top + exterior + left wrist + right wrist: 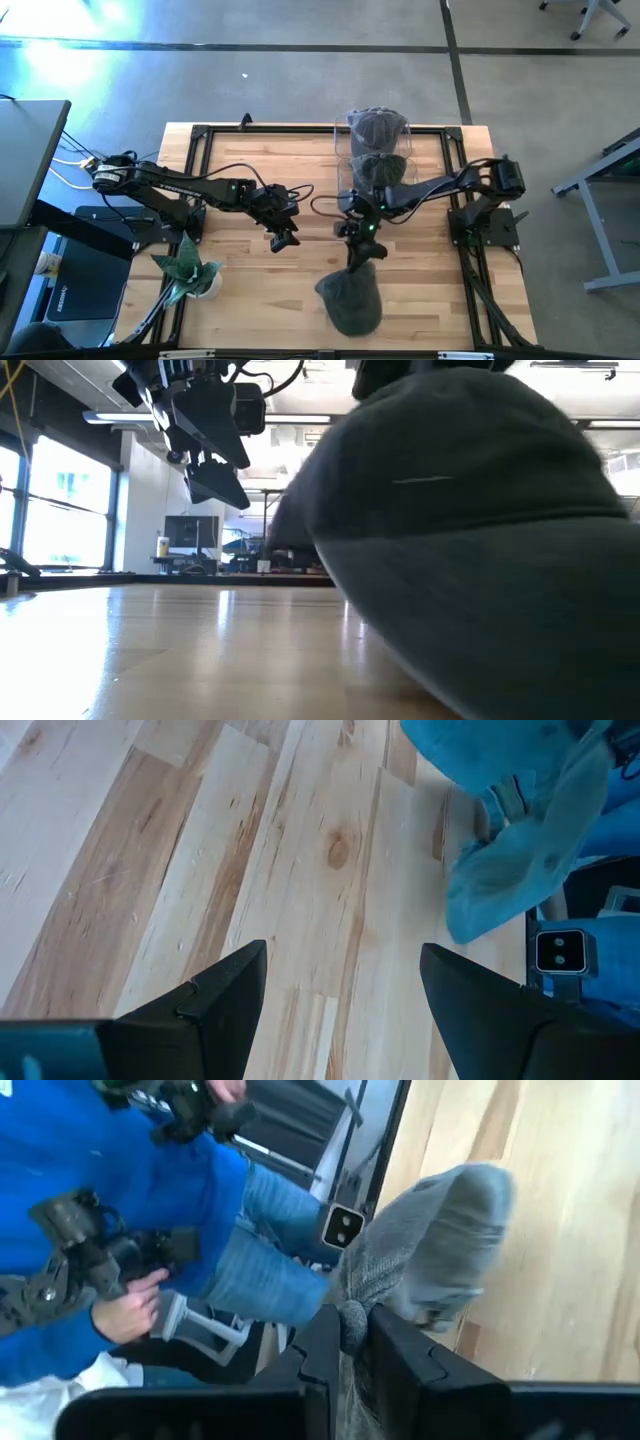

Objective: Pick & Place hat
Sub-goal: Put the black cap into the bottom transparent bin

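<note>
- The hat [351, 297], a dark grey soft cap, hangs from the right gripper over the wooden table [250, 200] in the lower centre of the high view, near the front edge.
- In the low view the hat [470, 540] fills the right half of the frame, its crown bulging over the wood.
- The right gripper [357, 262] sits at the hat's upper edge in the high view; in the right wrist view its fingers [395, 1350] are pinched together on a gathered fold of the hat's fabric [430, 1250].
- The left gripper [281, 236] hangs over bare wood left of centre in the high view, jaws spread wide and holding nothing.
- More hats [378, 135] are stacked in a clear holder at the top centre of the high view, and a small plant [186, 270] stands at the lower left.
- A person in blue shows beyond the table edge in the right wrist view.
- The hat looks light and limp: it will likely sag and drape while held, so a pinch on a bunched fold or the stiffer brim should hold better than a grip on the loose crown.
</note>
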Action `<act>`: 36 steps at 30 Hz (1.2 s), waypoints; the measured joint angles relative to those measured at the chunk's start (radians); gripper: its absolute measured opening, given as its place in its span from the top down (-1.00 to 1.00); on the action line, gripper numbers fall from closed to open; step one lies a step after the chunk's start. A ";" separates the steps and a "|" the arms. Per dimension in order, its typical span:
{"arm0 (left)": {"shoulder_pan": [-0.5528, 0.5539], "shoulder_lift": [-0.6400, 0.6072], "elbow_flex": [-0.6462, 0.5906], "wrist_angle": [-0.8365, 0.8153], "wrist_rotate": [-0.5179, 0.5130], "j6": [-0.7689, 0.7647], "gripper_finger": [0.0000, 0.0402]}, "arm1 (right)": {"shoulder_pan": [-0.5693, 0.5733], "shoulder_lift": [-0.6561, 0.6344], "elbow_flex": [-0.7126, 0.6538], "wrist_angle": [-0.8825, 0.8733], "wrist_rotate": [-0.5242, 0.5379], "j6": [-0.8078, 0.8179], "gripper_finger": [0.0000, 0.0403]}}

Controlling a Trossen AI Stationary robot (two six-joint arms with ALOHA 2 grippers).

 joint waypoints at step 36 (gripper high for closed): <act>0.001 -0.001 0.365 0.004 -0.056 0.011 -0.29 | -0.601 -0.629 0.000 -0.187 -0.177 -0.028 0.86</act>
